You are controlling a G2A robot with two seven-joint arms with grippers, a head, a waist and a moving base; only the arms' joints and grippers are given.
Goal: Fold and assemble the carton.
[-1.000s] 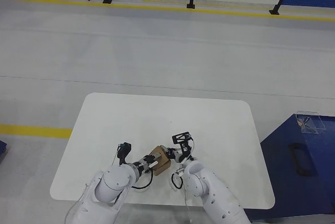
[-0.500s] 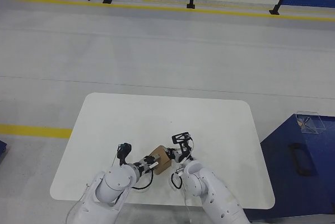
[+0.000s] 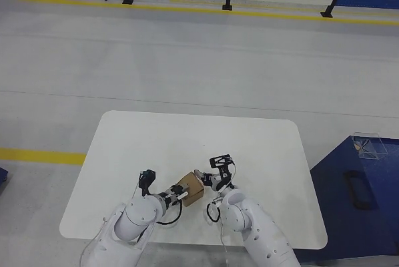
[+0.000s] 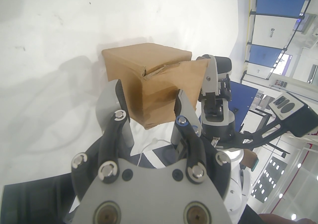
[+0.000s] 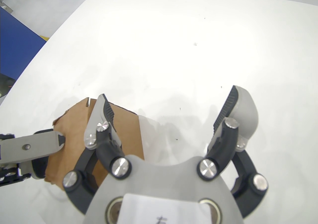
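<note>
Top view: carton lower centre on the bench, one flap loose. Left gripper jaws clamp its sides. Right gripper jaws gape empty beside it. Judged step: flap folding. Next move: press the flap shut.

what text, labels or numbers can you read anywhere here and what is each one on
No text here can be quoted with confidence.
carton: plain brown card, no print on the faces shown.
wall panels: a small logo mark on each, too small to read.
white label on the right wrist mount: a dark mark cut off at the picture's edge, unreadable.
table: no print.
</note>
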